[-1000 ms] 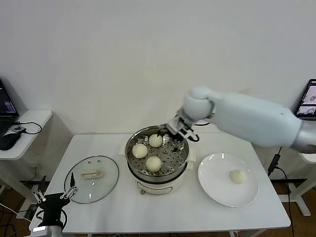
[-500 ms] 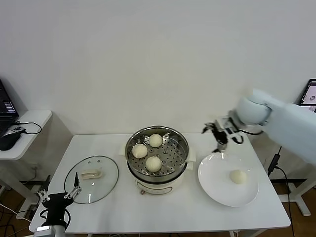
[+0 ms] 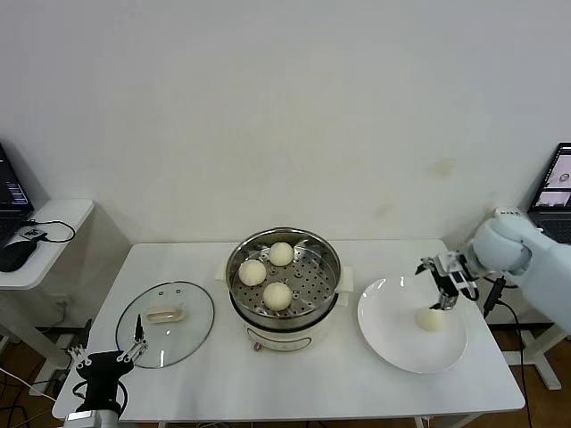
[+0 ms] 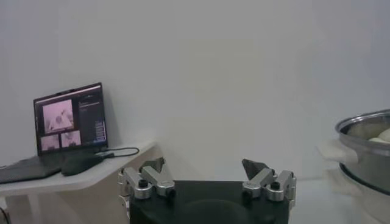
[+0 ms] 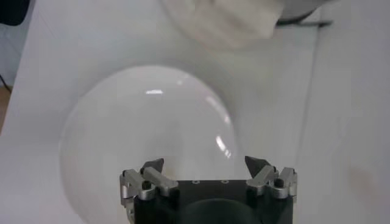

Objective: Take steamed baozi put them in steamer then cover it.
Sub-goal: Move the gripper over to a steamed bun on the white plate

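The steel steamer (image 3: pixel 285 261) stands on its white cooker base at the table's middle and holds three baozi (image 3: pixel 277 295). A fourth baozi (image 3: pixel 431 318) lies on the white plate (image 3: pixel 393 334) to the right. My right gripper (image 3: pixel 443 278) is open and empty, just above that baozi at the plate's far right side. The right wrist view shows the plate (image 5: pixel 122 134) under the open gripper (image 5: pixel 204 164); the baozi is hidden there. The glass cover (image 3: pixel 165 323) with its cream handle (image 3: pixel 165 314) lies flat on the table's left. My left gripper (image 3: pixel 105 358) is open and parked well above the table by the front left corner.
A side desk with a laptop (image 4: pixel 70 117) and a mouse (image 3: pixel 13 254) stands to the left. The steamer's rim (image 4: pixel 365 131) shows in the left wrist view. Another screen (image 3: pixel 555 178) stands at the far right. Bare table lies in front of the steamer.
My right gripper has moved from over the steamer to the right and down, and now hangs open over the baozi on the plate. The left arm has barely moved.
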`<state>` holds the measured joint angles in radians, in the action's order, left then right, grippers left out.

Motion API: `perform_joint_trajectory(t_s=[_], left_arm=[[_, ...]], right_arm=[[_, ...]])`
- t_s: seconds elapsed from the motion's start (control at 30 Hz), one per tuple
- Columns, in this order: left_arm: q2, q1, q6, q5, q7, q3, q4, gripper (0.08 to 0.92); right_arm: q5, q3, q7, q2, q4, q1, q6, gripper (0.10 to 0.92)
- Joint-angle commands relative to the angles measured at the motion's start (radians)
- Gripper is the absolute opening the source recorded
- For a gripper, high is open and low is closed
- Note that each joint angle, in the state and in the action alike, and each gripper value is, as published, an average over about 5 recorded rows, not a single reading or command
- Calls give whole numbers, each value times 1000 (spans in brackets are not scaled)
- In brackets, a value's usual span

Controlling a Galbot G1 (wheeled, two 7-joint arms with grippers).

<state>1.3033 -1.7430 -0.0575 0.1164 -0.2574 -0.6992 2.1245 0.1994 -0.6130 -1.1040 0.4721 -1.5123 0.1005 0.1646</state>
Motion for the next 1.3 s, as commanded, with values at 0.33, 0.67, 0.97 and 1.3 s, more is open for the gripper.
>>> perform_joint_trajectory(t_s=[0.33,0.67,0.97,1.3], left_arm=[[4,-4,1,-5,0,-5,-15,823],[-1,1,1,-3,1,-5,-21,823],[1,5,1,-3,1,-3,-25,823],[4,9,1,-3,0,2,-31,823]], right_arm=[[177,157,7,90,179,251,-36,823],[198,155,24,164,232,232,-41,823],[212,155,30,183,249,224,-24,803],[227,158,21,186,255,222,-15,693]])
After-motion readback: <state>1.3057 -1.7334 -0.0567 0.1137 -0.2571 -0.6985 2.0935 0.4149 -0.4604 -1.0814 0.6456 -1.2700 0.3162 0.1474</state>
